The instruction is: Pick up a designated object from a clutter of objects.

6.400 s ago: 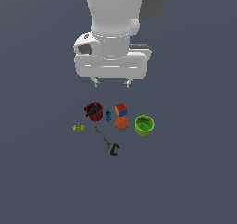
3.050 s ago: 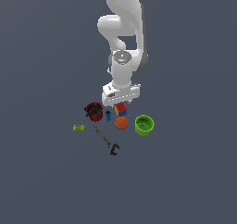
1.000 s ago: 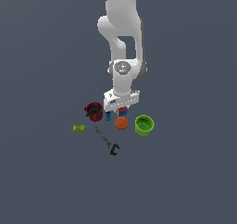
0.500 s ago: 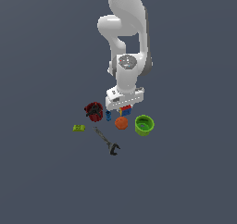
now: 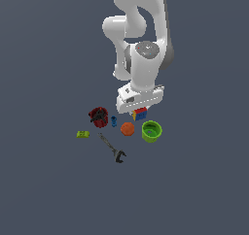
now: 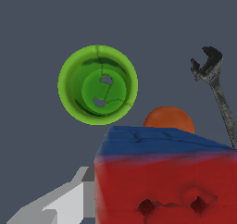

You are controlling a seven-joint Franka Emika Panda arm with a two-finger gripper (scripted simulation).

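Observation:
The designated object, a small cube (image 5: 140, 114) with red, yellow and blue faces, hangs under the white hand of my gripper (image 5: 139, 111), which is shut on it. It sits just above the clutter of objects, between the orange ball (image 5: 127, 128) and the green cup (image 5: 151, 131). In the wrist view the cube (image 6: 162, 181) fills the near field with a red face and a blue face. One grey finger (image 6: 60, 204) shows beside it. Beyond it lie the orange ball (image 6: 169, 119) and the green cup (image 6: 97, 84).
A red round object with a black part (image 5: 98, 116), a tiny blue cylinder (image 5: 114, 121), a lime block (image 5: 82, 134) and a dark wrench (image 5: 113, 149) lie on the grey floor at the exterior view's left of the cube. The wrench head (image 6: 207, 65) also shows at the wrist.
My gripper came down onto the cluster and closed on the cube. Over the last second it has carried the cube toward the exterior view's right, off its spot beside the blue cylinder.

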